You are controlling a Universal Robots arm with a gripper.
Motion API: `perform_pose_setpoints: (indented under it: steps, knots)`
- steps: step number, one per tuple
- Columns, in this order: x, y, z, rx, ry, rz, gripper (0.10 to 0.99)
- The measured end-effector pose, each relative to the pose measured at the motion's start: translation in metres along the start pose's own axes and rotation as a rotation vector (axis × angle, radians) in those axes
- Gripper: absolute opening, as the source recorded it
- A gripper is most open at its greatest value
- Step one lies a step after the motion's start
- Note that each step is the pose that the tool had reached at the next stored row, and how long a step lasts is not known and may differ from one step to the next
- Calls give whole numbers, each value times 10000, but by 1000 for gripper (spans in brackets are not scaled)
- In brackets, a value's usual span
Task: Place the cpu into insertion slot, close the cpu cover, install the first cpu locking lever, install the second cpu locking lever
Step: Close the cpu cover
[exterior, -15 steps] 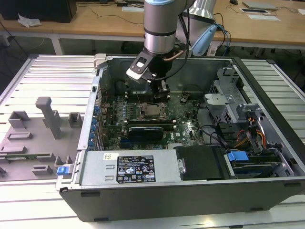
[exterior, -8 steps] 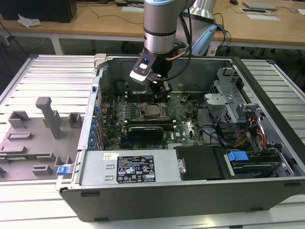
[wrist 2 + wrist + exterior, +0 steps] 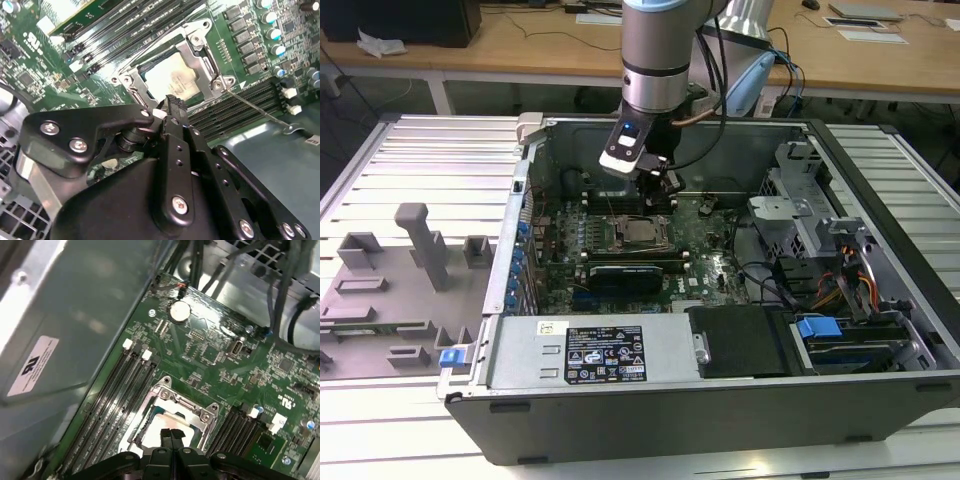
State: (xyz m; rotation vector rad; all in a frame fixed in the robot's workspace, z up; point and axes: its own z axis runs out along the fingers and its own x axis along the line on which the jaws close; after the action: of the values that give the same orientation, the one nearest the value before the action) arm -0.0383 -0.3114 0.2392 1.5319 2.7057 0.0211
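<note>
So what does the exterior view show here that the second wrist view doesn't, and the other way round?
Exterior view: the whole open computer case, the grey fixture tray at the exterior view's left, and the labelled power supply. Second wrist view: a thin metal lever slanting across the memory slots. Shared: the gripper hovering close to the cpu, which sits within the cpu cover opening.

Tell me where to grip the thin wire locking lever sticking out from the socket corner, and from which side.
Take the locking lever at its bent free end, far from its pivot by the cpu cover. The rod is thin and seems to stand clear over the memory slots, so probably come from above, pinching across the rod.
</note>
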Motion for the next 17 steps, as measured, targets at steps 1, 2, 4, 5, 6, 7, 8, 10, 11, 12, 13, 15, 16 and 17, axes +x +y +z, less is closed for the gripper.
perform_pose_setpoints:
  steps: [1,2,4,5,6,7,8,10,11,12,13,15,16,17]
  knots:
    - [0,0,0,-3,4,-137,106]
    - [0,0,0,-8,10,-381,106]
    - [0,0,1,-26,34,-1235,106]
    - [0,0,1,-30,39,-1410,106]
    - [0,0,1,-34,44,-1590,106]
    - [0,0,2,-40,52,-1867,106]
    - [0,0,2,-43,56,-2025,106]
    - [0,0,3,-54,69,-2504,106]
    - [0,0,4,-58,75,-2717,106]
    - [0,0,4,-64,83,-3021,106]
    - [0,0,5,-70,91,-3267,106]
    - [0,0,5,-80,103,-3708,106]
    - [0,0,5,-82,107,-3883,106]
    - [0,0,6,-92,120,-4312,106]
